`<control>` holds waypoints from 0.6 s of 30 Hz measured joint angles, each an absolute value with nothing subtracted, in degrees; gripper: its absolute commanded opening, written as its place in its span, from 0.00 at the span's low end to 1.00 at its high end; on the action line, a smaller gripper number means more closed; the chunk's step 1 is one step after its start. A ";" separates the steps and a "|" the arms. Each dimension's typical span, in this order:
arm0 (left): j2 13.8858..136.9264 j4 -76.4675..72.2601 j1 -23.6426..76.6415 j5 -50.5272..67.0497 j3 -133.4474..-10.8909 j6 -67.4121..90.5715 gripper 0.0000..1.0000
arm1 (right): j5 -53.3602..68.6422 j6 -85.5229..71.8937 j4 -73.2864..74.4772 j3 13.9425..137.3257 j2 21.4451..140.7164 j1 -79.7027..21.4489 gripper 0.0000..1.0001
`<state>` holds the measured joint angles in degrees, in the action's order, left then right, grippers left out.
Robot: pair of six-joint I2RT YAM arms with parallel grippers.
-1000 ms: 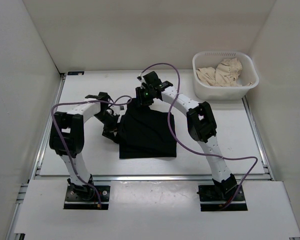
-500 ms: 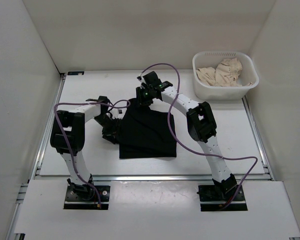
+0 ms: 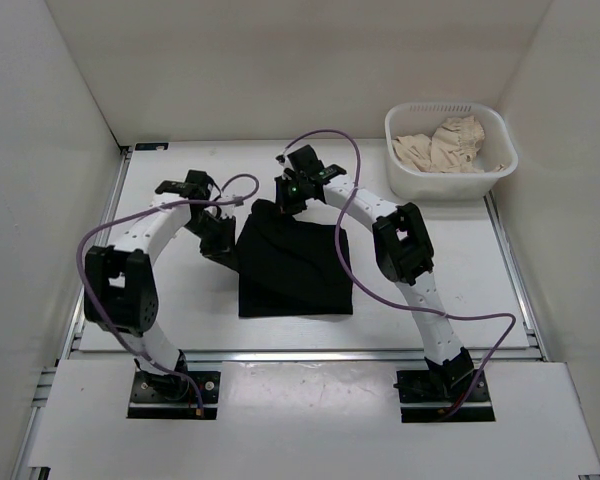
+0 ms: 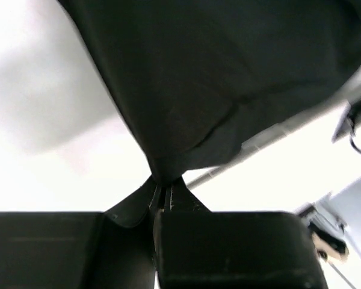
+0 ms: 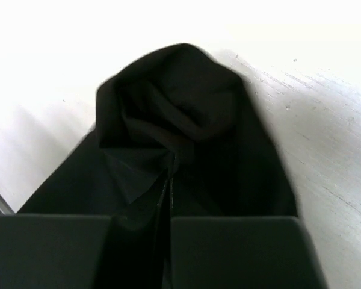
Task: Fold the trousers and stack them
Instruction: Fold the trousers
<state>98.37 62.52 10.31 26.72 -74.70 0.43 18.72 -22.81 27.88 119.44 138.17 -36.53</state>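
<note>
The black trousers [image 3: 298, 268] lie folded into a rough rectangle in the middle of the white table. My left gripper [image 3: 222, 240] is at their left edge; in the left wrist view its jaws [image 4: 162, 188] are shut on a pinched fold of the trousers [image 4: 216, 72], which hang lifted off the table. My right gripper [image 3: 279, 204] is at the far left corner of the trousers. In the right wrist view that gripper [image 5: 170, 174] is shut on bunched black trousers fabric [image 5: 180, 96].
A white basket [image 3: 412, 178] holding crumpled beige cloth [image 3: 442, 145] stands at the back right of the table. White walls enclose the table on the left, back and right. Purple cables loop above both arms.
Both grippers have closed on the trousers. The left arm's elbow has swung out to the left and its wrist moved farther back, pulling up the trousers' left edge.
</note>
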 measured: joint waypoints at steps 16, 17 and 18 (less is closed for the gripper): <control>92.60 67.90 21.08 27.11 -57.19 0.43 0.14 | 23.88 -25.21 26.94 120.57 138.26 -36.75 0.03; 92.60 67.53 21.06 26.89 -56.88 0.45 0.16 | 24.23 -25.45 26.76 120.70 138.39 -36.75 0.22; 92.60 67.24 21.17 26.79 -56.73 0.43 0.20 | 24.43 -25.89 26.76 120.77 138.56 -36.75 0.46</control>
